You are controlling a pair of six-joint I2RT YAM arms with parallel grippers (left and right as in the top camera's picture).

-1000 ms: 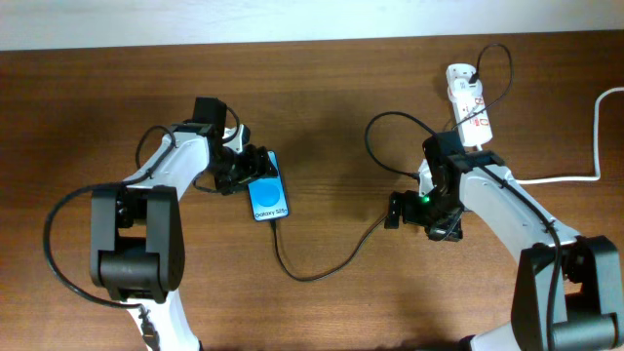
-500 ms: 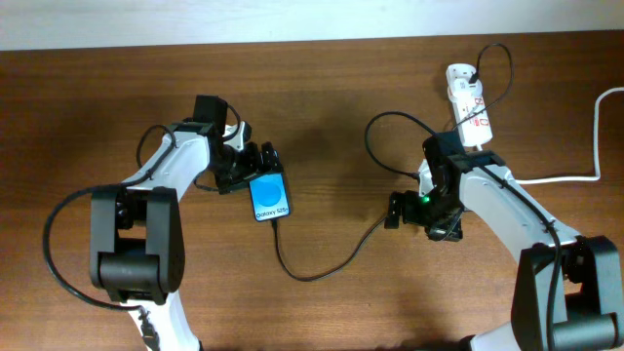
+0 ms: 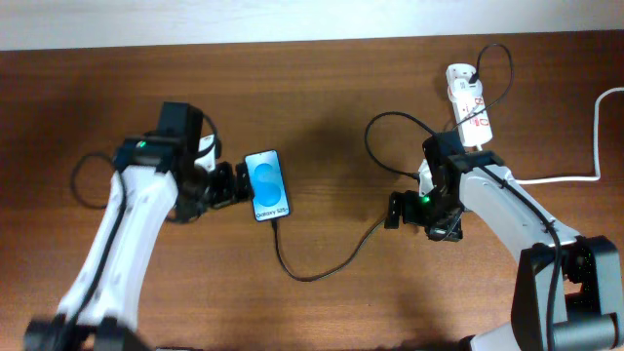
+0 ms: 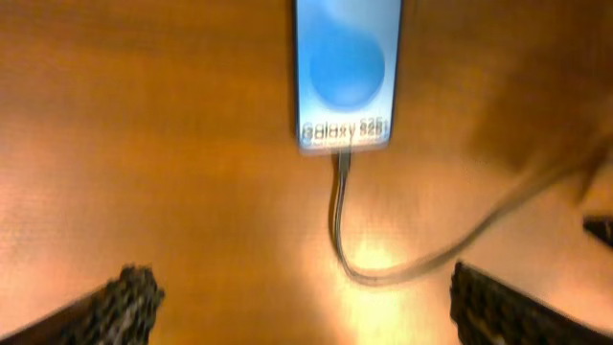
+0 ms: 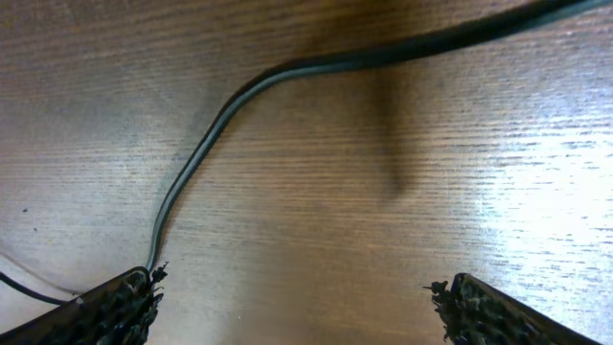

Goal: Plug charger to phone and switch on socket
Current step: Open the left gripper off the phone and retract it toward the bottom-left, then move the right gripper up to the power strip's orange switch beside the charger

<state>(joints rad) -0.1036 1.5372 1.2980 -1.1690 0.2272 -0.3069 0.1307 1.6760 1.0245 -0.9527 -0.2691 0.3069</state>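
Black charger point(image 4: 336, 196) against blue phone point(image 4: 346, 72)

Table point(image 3: 322, 88): dark reddish-brown wood, filling nearly the whole overhead frame from the left edge to the right edge and down to the bottom.
Grain: runs left to right in the overhead view; in the right wrist view it shows as fine, close streaks of light and dark.
Far edge: a straight line near the top of the overhead frame, rising slightly toward the right.
Pale band point(image 3: 292, 19): plain off-white surface beyond that edge, widest at upper left, narrowing toward upper right; wall or floor cannot be told.
Sheen: a soft bright patch on the wood at lower centre of the blurred left wrist view.
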